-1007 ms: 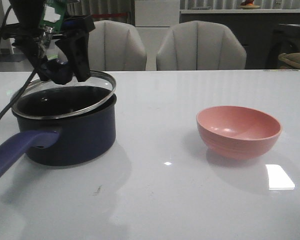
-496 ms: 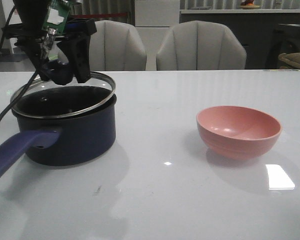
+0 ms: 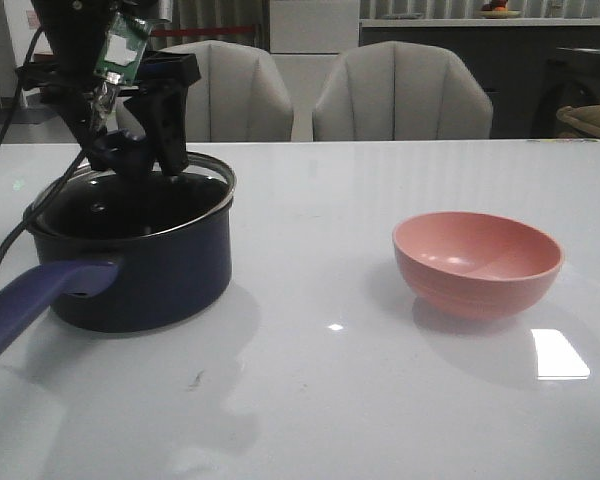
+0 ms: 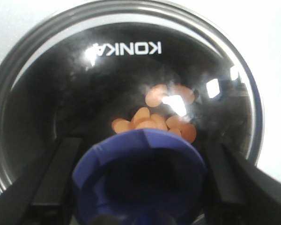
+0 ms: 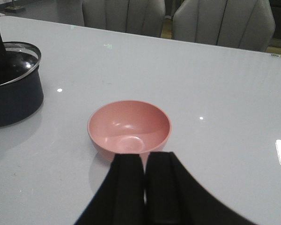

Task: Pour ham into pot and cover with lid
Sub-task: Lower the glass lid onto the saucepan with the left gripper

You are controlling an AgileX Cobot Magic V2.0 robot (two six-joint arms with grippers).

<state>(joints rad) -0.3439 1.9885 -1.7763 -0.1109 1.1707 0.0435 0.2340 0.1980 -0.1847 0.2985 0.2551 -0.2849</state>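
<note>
Place: dining rm, prob. home/showroom
Evidence: glossy white surface (image 3: 380,380), two padded grey chairs (image 3: 400,90) behind, counter (image 3: 480,22) at back wall

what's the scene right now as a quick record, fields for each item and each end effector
ham: orange slices inside the pot, seen through the lid's glass
pot: dark blue saucepan on the table's left side, handle toward the camera
lid: on the pot rim, looks roughly level
left end effector: fingers flank the lid's blue knob; grip or gap unclear
right end effector: fingers together, holding nothing, apart from the bowl
pink bowl: upright, empty, on the table's right side
table: white, glossy
</note>
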